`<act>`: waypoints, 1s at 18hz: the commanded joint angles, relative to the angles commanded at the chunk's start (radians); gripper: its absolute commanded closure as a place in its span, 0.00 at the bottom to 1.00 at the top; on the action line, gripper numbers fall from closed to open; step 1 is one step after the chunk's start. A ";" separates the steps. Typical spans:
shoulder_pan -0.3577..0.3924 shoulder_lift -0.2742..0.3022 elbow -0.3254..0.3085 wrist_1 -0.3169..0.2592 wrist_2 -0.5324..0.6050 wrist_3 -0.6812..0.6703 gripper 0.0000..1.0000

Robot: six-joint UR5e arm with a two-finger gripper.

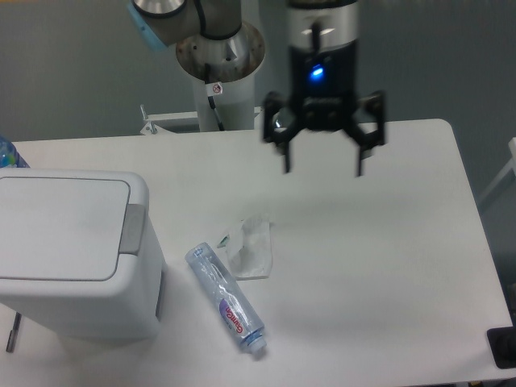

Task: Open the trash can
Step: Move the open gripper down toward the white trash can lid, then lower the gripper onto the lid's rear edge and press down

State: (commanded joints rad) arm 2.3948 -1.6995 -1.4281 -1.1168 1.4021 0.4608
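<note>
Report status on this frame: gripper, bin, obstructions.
Two-finger gripper open, empty, hovering above table. Boxy white plastic trash can lid shut, grey push tab untouched. Clear plastic bottle and crumpled clear wrapper lying beside the can.

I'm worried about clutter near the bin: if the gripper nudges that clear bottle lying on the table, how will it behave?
The clear bottle lies on its side, so it would probably roll. It looks empty and thin-walled, so likely light and easily dented. Its smooth plastic may slip between the fingers of the gripper.
</note>
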 joint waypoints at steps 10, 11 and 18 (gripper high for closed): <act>-0.138 -0.057 0.003 0.055 -0.002 -0.235 0.00; -0.140 -0.058 0.000 0.055 0.000 -0.250 0.00; -0.167 -0.063 -0.012 0.058 0.002 -0.258 0.00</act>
State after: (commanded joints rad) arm 2.2274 -1.7625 -1.4404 -1.0584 1.4036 0.2025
